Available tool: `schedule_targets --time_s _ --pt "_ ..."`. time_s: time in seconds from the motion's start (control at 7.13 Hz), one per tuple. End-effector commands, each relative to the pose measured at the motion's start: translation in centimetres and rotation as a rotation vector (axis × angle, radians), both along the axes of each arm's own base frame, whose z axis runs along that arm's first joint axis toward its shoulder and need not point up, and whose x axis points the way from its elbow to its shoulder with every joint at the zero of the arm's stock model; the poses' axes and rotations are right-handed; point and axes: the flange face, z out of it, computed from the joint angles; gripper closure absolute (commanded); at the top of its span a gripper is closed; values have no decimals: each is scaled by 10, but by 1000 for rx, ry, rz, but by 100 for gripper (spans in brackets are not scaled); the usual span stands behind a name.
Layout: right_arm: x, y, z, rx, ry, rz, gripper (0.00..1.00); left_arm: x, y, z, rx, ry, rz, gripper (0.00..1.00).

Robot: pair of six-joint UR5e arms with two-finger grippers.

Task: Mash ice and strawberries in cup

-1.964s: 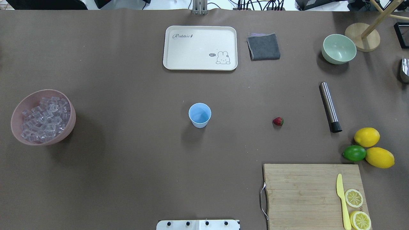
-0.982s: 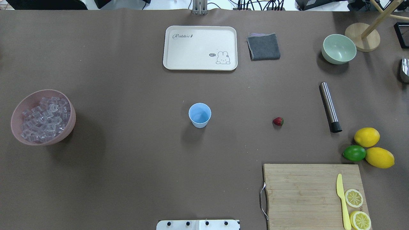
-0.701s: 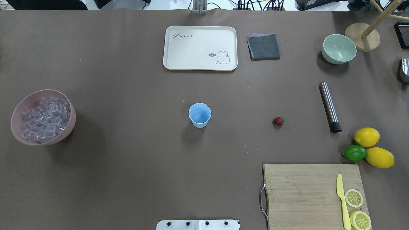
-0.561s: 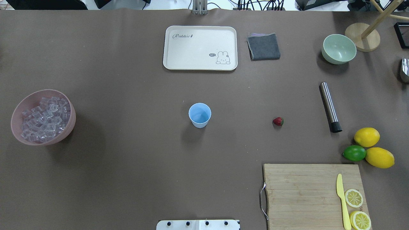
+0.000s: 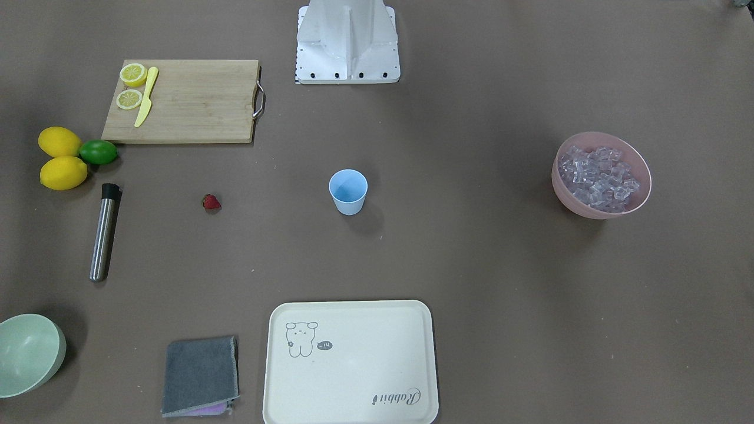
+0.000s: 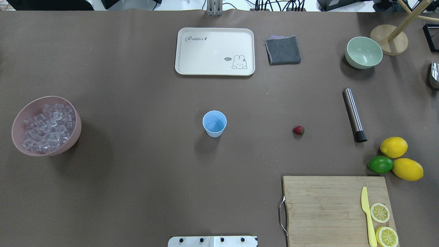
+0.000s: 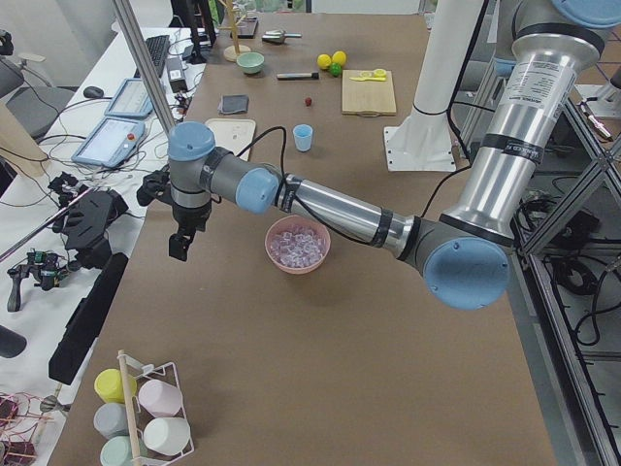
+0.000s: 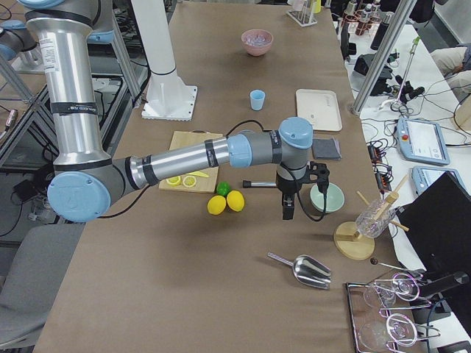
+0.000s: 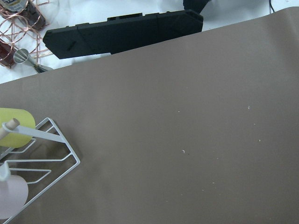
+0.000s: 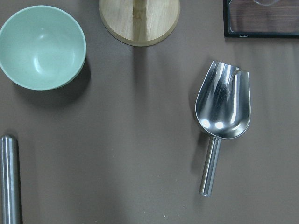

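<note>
The light-blue cup [image 6: 214,123] stands upright and empty at mid-table, also in the front view [image 5: 348,191]. The strawberry [image 6: 298,130] lies on the table to its right. The ice [image 6: 48,127] fills a pink bowl [image 6: 20,116] at the far left. My left gripper [image 7: 180,248] hangs beyond the pink bowl, off the table's left end; it is open. My right gripper [image 8: 286,209] hangs near the pale green bowl [image 8: 326,197], far from the cup; it is open. Neither wrist view shows fingers.
A steel muddler [image 6: 354,114] lies right of the strawberry. A metal scoop [image 10: 223,112], a wooden stand [image 6: 389,39], a cream tray [image 6: 215,51], a grey cloth [image 6: 283,50], two lemons [image 6: 393,146], a lime [image 6: 380,164] and a cutting board [image 6: 325,206] with knife and slices surround them.
</note>
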Motion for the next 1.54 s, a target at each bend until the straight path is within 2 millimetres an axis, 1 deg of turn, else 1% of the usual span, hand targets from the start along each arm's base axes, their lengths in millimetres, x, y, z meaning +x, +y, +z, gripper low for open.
schedule_targets --time_s 0.0,0.14,0.28,0.42,0.56,0.7,0.84,0.98,1.12,1.26,1.4 --pt "3 4 4 -9 1 7 0 44 32 -9 24 45 97 2" --pt "8 5 5 -12 -1 16 0 51 45 -21 47 95 128 2" --pt "9 5 4 -14 -1 24 0 75 57 -37 78 119 188 2" --pt "12 5 4 -14 -1 28 0 100 78 -36 83 122 241 2" --pt "12 5 4 -14 -3 28 0 133 103 -17 90 125 314 2" --pt "11 5 1 -7 -4 28 0 160 121 5 113 127 372 2" --pt "12 6 1 -7 -3 28 0 161 138 24 129 133 388 2" --pt "13 9 1 -7 -4 30 0 172 153 40 122 129 418 2" --pt "13 11 -3 1 -4 30 0 189 162 46 142 106 444 2" --pt "13 13 1 -6 -3 28 0 214 171 47 148 93 487 2" --pt "13 14 1 -6 -5 28 0 219 174 47 149 91 499 2"
